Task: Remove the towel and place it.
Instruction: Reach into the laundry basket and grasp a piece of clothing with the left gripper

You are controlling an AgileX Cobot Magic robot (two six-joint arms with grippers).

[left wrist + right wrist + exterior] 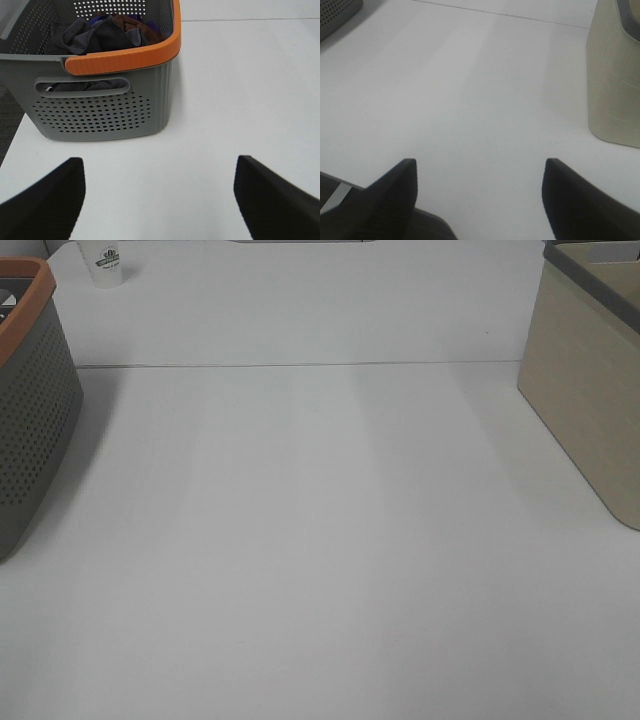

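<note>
Towel (75,37): crumpled in grey basket (100,115), seen from left wrist only. Left gripper (157,167): fingers apart, empty, over desk (240,90). Right gripper (480,167): apart, empty, near beige basket (615,85).

Exterior high: mounted above, looking down and forward across the white table (320,540) from well back. Left wrist: peers out past the left gripper (159,164), low and near the grey perforated basket (100,115). Right wrist: looks past the right gripper (480,162) toward the beige basket (615,85). Overlaps with the high view at those baskets, cut by its side edges.
</note>
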